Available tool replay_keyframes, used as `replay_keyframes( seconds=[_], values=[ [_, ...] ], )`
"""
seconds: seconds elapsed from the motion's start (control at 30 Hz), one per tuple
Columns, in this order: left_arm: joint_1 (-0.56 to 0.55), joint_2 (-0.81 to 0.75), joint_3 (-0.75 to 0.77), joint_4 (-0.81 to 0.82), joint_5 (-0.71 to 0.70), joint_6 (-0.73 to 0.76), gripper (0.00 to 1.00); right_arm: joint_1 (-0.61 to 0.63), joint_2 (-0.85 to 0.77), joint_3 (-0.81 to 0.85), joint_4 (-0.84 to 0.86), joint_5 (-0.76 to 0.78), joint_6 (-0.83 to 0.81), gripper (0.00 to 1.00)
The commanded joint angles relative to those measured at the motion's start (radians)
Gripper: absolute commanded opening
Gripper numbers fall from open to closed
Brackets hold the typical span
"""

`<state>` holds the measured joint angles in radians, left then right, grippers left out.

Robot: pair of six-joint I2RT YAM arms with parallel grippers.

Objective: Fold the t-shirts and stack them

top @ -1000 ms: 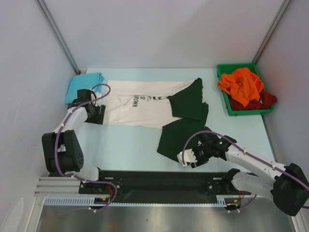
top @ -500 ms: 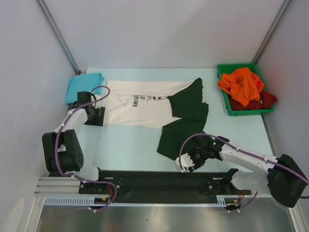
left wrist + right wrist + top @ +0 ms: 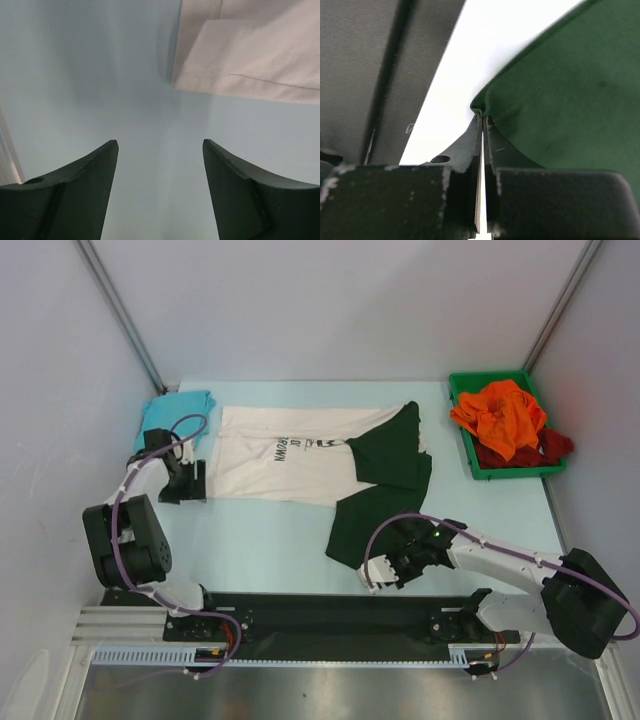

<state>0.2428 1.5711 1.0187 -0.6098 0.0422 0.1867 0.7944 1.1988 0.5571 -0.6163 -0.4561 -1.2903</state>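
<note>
My right claw (image 3: 482,120) is pressed together, only a sliver of light between its fingers; its tips nip the hemmed corner of the dark green cloth (image 3: 560,100); left of that corner lies the pale table (image 3: 465,65); farther left, a dark rail (image 3: 380,75).

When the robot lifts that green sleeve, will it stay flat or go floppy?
Probably floppy: the green sleeve is thin cloth, already puckered where the right gripper pinches its corner. It likely weighs little, lying limp and flat on the table. It will probably drag the shirt it joins along.
</note>
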Motion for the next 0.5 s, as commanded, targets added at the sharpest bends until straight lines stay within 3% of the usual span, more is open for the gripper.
replay_keyframes(
  seconds=[0.0,0.17,0.47],
  values=[
    [0.070,0.064,0.078,-0.068,0.153,-0.082,0.75,-0.004,-0.053,0.020,0.006,0.049,0.055,0.00],
    [0.104,0.162,0.142,-0.093,0.199,-0.105,0.71,0.000,-0.091,0.021,-0.005,0.091,0.161,0.00],
    [0.145,0.285,0.230,-0.122,0.318,-0.108,0.65,0.002,-0.084,0.026,0.016,0.119,0.207,0.00]
  ],
)
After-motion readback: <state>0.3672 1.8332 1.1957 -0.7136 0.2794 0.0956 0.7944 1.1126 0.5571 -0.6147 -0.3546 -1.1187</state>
